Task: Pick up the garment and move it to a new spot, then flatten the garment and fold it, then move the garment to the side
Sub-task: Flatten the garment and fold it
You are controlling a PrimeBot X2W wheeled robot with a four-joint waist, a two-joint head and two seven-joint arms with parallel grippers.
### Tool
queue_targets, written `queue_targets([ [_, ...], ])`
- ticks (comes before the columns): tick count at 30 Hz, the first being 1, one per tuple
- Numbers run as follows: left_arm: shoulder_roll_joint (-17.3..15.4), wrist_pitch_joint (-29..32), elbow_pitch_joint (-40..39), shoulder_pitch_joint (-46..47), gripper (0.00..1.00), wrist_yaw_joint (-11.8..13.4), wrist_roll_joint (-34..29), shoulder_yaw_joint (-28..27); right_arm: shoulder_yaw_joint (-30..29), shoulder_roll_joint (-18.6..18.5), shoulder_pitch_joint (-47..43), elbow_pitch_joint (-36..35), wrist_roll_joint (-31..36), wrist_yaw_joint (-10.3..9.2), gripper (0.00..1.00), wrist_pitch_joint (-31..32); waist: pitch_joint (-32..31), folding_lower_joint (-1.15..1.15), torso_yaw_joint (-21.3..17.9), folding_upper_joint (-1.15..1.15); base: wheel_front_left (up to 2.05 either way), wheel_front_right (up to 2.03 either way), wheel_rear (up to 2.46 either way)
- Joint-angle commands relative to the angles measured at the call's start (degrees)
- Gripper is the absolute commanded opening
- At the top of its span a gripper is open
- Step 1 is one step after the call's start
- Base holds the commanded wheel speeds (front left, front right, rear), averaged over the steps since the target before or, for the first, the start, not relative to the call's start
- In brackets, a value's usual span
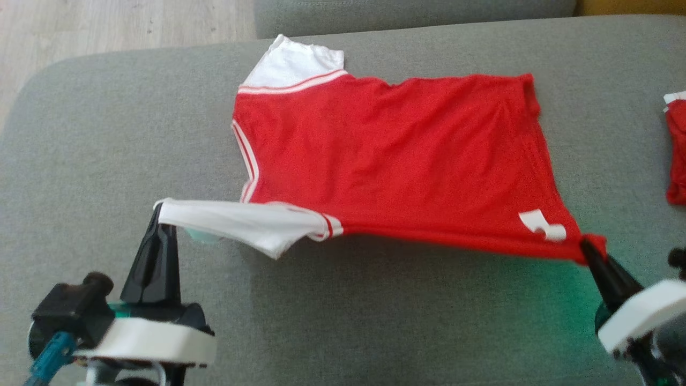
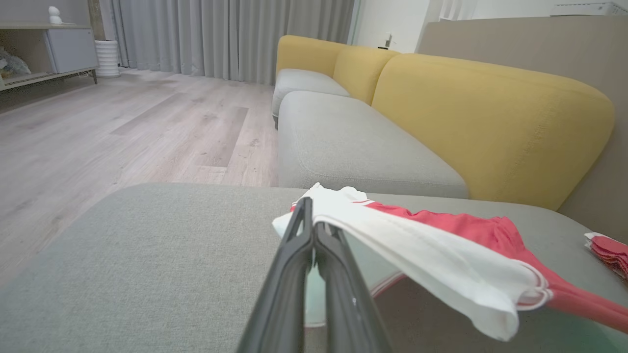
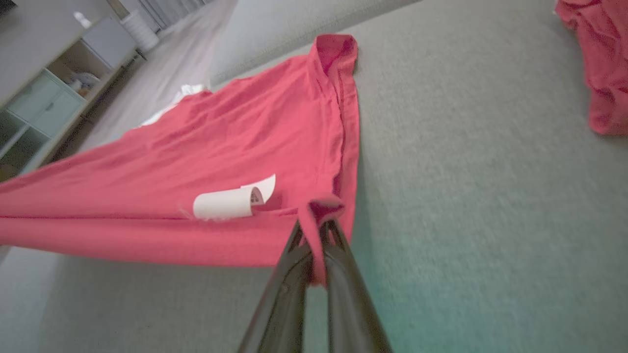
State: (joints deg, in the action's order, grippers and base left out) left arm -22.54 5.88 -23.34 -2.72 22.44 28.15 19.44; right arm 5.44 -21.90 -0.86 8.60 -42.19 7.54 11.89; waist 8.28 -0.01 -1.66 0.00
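Item: one red garment (image 1: 386, 161), white-sleeved, spread on the grey cushion (image 1: 107, 134), with its near edge raised and stretched between your two claws. Your left gripper (image 1: 158, 210) has its fingers together, pinching the near white sleeve (image 1: 236, 222). Your right gripper (image 1: 588, 248) is clamped on the red hem corner beside the white label (image 1: 541, 224). Another red cloth (image 1: 676, 155) lies well apart, at the far right.

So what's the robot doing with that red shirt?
The robot is holding a red shirt with both grippers. Its left gripper pinches a white sleeve, its right gripper a bottom corner. The near edge is lifted and stretched tight; the far side lies on the grey sofa cushion. It isn't folded yet.
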Motion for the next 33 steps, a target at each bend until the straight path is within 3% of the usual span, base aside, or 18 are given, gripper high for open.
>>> queue_targets([
  [1, -2.19, 0.96, -3.64, 2.35, 0.00, 1.31, -0.76, -3.13, -1.58, -0.12, -1.01, -3.35, 1.80, -0.05, 0.00, 1.86, 0.14, 0.01, -0.07, 0.00, 0.00, 0.00, 0.00],
  [4, -3.68, 4.63, -7.82, 0.30, 0.00, 2.13, -0.51, -2.75, -7.71, 4.96, -5.40, -11.67, 6.74, -0.05, 0.00, 9.48, 0.73, 0.01, -0.33, 0.00, 0.00, 0.00, 0.00],
  [10, -3.95, 8.36, -2.73, 4.67, 0.00, -3.58, 5.10, -0.67, -12.51, 12.27, -5.15, -19.76, 13.69, -0.05, 0.00, 20.58, 3.26, 0.01, -0.64, 0.00, 0.00, 0.00, 0.00],
  [15, -4.01, 11.95, 9.39, 13.21, 0.00, -9.06, 7.85, 1.36, -13.06, 13.19, 1.67, -15.89, 14.40, -0.05, 0.00, 22.33, 5.62, 0.01, -1.24, 0.00, 0.00, 0.00, 0.00],
  [18, -2.99, 12.84, 18.60, 19.77, 0.00, -12.78, 8.98, 2.62, -11.81, 11.85, 7.46, -9.71, 13.80, -0.05, 0.00, 19.65, 6.90, 0.01, -1.77, 0.00, 0.00, 0.00, 0.00],
  [23, -0.51, 10.72, 26.90, 25.51, 0.00, -17.76, 9.09, 5.13, -9.62, 10.11, 11.64, -1.97, 12.92, -0.05, 0.00, 15.55, 7.69, 0.01, -1.56, 0.00, 0.00, 0.00, 0.00],
  [24, 0.03, 10.51, 28.62, 26.19, 0.00, -18.53, 9.03, 5.80, -8.94, 9.95, 12.11, -1.11, 12.63, -0.05, 0.45, 14.36, 7.73, 0.01, -1.47, 0.00, 0.00, 0.00, 0.00],
  [25, 0.54, 10.54, 30.13, 26.60, 0.22, -19.18, 9.09, 6.46, -8.37, 9.95, 12.55, -0.66, 12.26, -0.05, 1.00, 12.67, 7.76, 0.01, -1.42, 0.00, 0.00, 0.00, 0.00],
  [27, 1.58, 9.57, 32.20, 27.00, 1.00, -19.62, 9.20, 6.86, -6.74, 9.66, 13.00, -0.02, 11.76, -0.05, 1.00, 9.38, 7.74, 0.01, -1.46, 0.00, 0.00, 0.00, 0.00],
  [33, 3.21, 2.91, 34.19, 25.69, 1.00, -16.86, 7.17, 5.86, -3.33, 8.42, 12.93, -0.07, 11.86, -0.05, 1.00, -4.57, 7.22, 0.01, -1.18, 0.00, 0.00, 0.00, 0.00],
])
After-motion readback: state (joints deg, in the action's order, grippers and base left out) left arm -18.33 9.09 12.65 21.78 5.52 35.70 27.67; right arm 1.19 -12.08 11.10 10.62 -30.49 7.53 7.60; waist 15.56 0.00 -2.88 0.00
